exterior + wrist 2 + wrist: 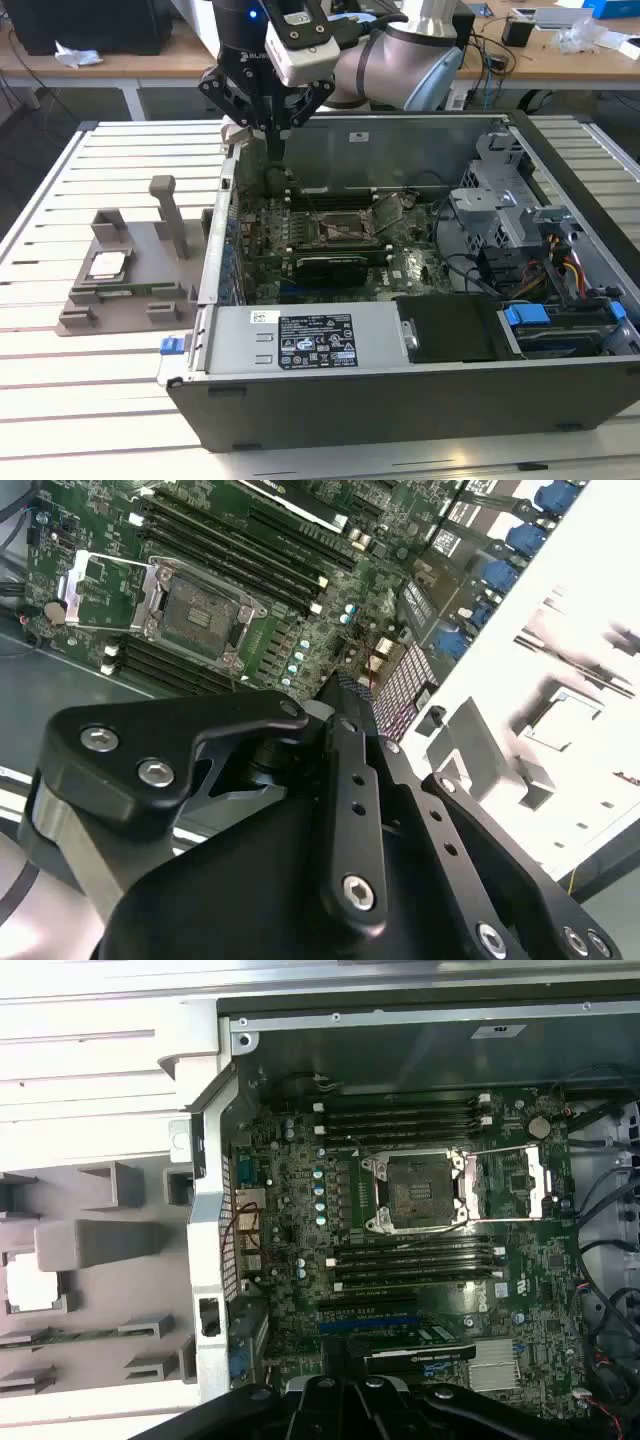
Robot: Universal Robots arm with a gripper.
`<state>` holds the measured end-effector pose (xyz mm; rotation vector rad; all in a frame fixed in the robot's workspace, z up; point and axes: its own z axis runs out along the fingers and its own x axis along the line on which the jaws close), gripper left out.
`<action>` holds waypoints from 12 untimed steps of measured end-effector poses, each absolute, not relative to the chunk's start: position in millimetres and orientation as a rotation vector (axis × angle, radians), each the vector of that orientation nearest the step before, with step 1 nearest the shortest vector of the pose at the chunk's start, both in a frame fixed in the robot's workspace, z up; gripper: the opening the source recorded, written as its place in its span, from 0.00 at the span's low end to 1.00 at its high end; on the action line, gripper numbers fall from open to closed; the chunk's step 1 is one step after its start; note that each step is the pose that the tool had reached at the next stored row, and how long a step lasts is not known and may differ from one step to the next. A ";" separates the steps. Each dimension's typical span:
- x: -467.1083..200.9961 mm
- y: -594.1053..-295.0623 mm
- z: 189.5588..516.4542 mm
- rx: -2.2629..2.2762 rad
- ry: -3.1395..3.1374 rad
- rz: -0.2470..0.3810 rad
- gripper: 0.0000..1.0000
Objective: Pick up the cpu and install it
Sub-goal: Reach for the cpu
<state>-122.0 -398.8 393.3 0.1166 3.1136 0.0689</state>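
One hand (274,150), fingers seemingly pressed together on nothing, hangs over the case (420,400), well apart from the cpu (106,265), which lies flat in its holder (130,298) toward the worktop (60,400) edge on the exterior view's left.

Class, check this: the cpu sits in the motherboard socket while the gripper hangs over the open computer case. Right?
No. In the exterior view the cpu lies on the grey holder beside the case; the socket is empty. The gripper does hang over the open case.
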 end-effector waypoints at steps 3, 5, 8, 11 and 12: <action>-132.8 -398.8 393.3 0.117 3.114 0.069 0.11; -135.9 -398.9 393.3 0.117 3.114 0.069 0.11; -141.2 -398.8 393.3 0.117 3.114 0.069 0.11; -146.1 -398.9 393.2 0.117 3.114 0.069 0.11; -146.9 -398.8 393.3 0.117 3.114 0.069 0.11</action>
